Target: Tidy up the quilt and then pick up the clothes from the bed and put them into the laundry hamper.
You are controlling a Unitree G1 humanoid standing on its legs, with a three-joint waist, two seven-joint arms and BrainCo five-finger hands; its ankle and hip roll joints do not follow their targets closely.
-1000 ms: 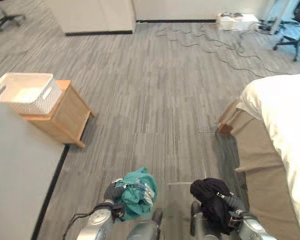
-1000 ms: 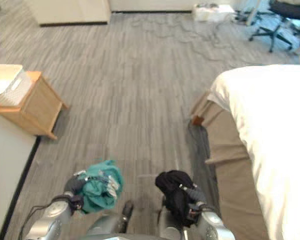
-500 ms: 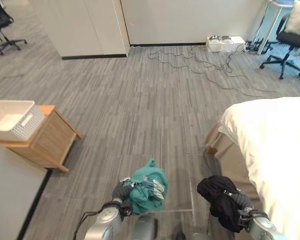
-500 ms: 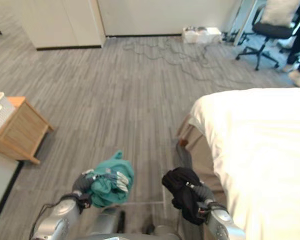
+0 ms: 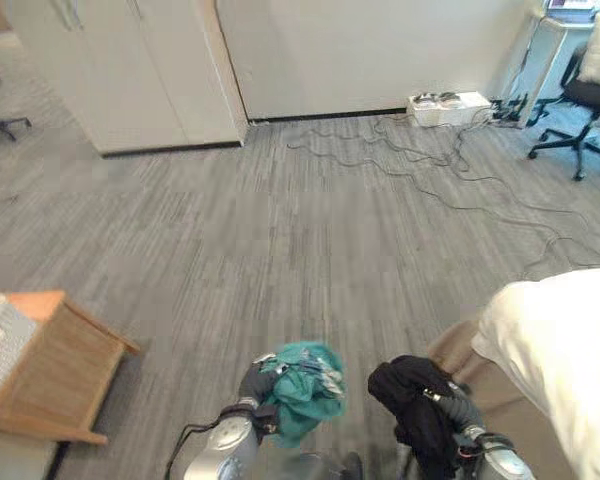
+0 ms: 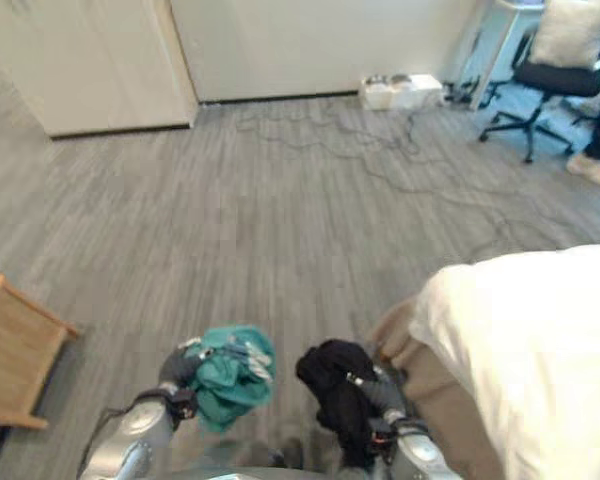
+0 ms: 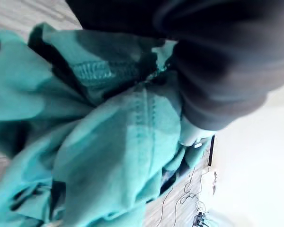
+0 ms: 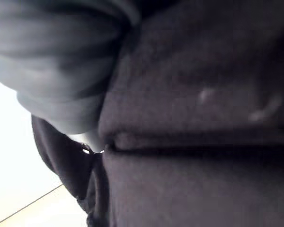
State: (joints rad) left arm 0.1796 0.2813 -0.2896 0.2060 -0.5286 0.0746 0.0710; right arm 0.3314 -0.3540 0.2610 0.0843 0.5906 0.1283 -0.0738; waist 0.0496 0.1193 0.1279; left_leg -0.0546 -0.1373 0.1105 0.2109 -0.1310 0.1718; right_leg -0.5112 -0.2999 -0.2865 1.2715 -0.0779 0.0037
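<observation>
Left eye view: the left hand (image 5: 255, 385) clutches a bunched teal garment (image 5: 305, 388); the right hand (image 5: 458, 412) grips a black garment (image 5: 412, 400) beside the bed (image 5: 565, 345).

Wrist views: cloth wraps each hand.

Judgement: carrying clothes; next, find the hamper, perhaps near the wooden stand (image 5: 55, 365).

— How's the light?
— Even and soft indoors; the white quilt (image 5: 565, 350) on the bed is nearly blown out, and the grey wood-grain floor (image 5: 310, 240) carries little shadow.
— Sharpness?
— Head views smear slightly. Up close, the crumpled teal garment (image 7: 109, 142) and black garment (image 8: 194, 142) blur, with bright overexposed patches behind.
</observation>
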